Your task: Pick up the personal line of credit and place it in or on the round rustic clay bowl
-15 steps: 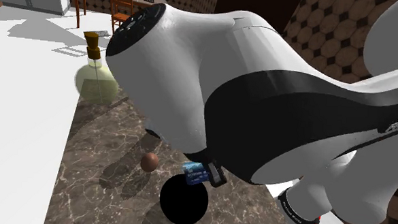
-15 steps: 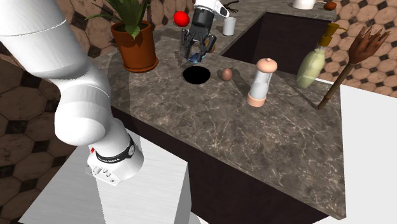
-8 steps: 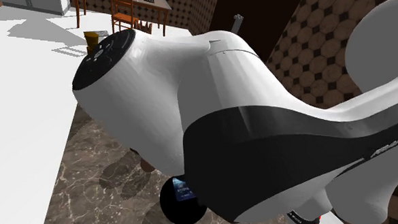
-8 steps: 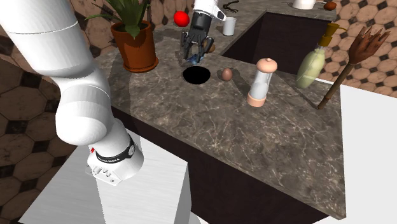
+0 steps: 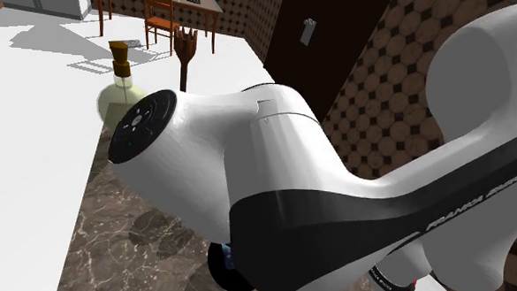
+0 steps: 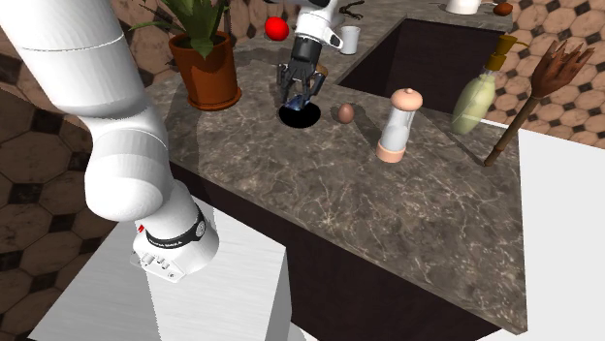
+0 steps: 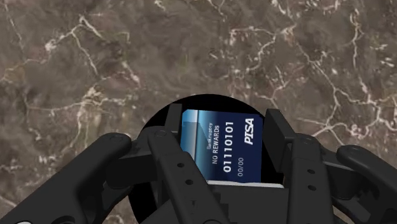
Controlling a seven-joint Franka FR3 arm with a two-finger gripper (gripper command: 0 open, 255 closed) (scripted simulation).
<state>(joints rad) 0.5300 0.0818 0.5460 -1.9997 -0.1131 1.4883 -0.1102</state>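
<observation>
Shoulder view: the arm [image 5: 274, 167] has swung lower and wider. It now covers most of the black round bowl [image 5: 219, 268], leaving just a dark crescent at its underside. The yellowish bottle [image 5: 124, 104] is back in sight behind it

Second exterior view: the claw [image 6: 299, 94] has dropped. Half a second ago it hung up and back from the bowl [image 6: 302, 118]; now it sits right over the bowl with the blue card [image 6: 295, 96] low between the fingers. The brown ball [image 6: 345, 113] beside the bowl hasn't moved

Wrist view: the claw [image 7: 222, 124] is pinching the card [image 7: 222, 147] by its two side edges, print facing the camera. The bowl's black disc [image 7: 210, 103] lies directly behind the card, with the marble desk [image 7: 95, 63] all round it

Judgement: the carry looks finished and the card is lined up over the bowl, not yet in it. The fingers need to spread next; a drop from here should land inside
</observation>
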